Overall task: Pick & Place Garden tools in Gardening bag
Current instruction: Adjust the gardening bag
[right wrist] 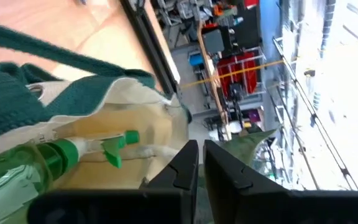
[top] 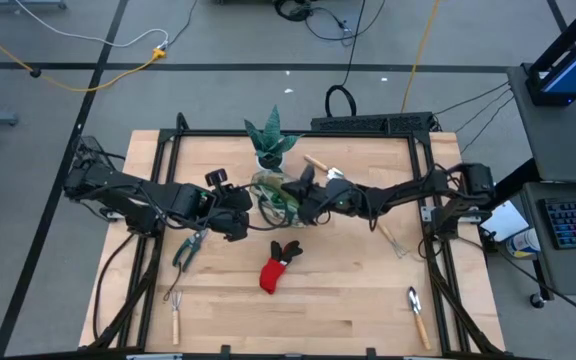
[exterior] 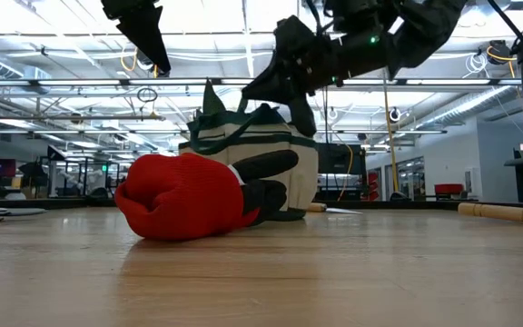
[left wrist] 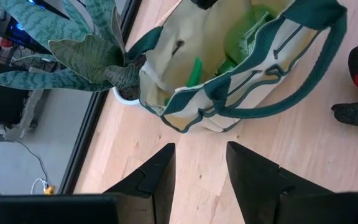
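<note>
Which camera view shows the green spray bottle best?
The right wrist view: spray bottle lies inside the gardening bag, nozzle visible. The left wrist view shows only green bits; the high and low views hide it.

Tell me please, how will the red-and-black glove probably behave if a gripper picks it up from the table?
The red-and-black glove lies slumped and creased, so it looks soft and would likely droop from the gripper. It seems light, being thin fabric. Lying flat on the wooden table, it should not roll, though a push may bunch or slide it.
</note>
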